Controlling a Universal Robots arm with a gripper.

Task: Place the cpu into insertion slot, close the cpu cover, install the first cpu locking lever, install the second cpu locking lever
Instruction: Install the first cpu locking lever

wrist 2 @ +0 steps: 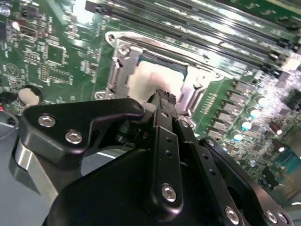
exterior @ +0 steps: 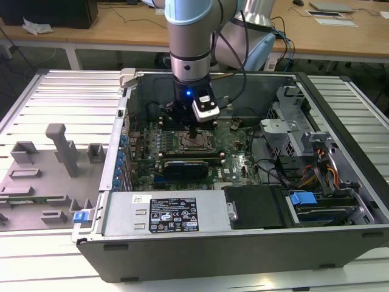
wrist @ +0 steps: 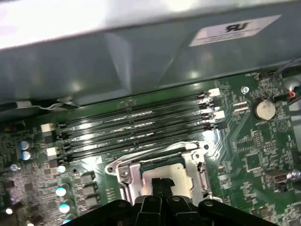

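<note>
End effector point(wrist 2: 162, 96) pressed together directly over the cpu point(wrist 2: 150, 77).

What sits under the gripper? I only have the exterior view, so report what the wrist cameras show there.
Observer: In both wrist views the cpu lies flat on the board with its silvery-beige top up.
Operator: Give me the gripper's state.
Observer: The gripper is shut. Its fingertips are together over the chip, but I cannot tell if they touch it.
Operator: Report the cover.
Observer: In the second wrist view the cpu cover looks lowered, its metal frame lying around the chip. I cannot tell whether any lever is latched.
</note>
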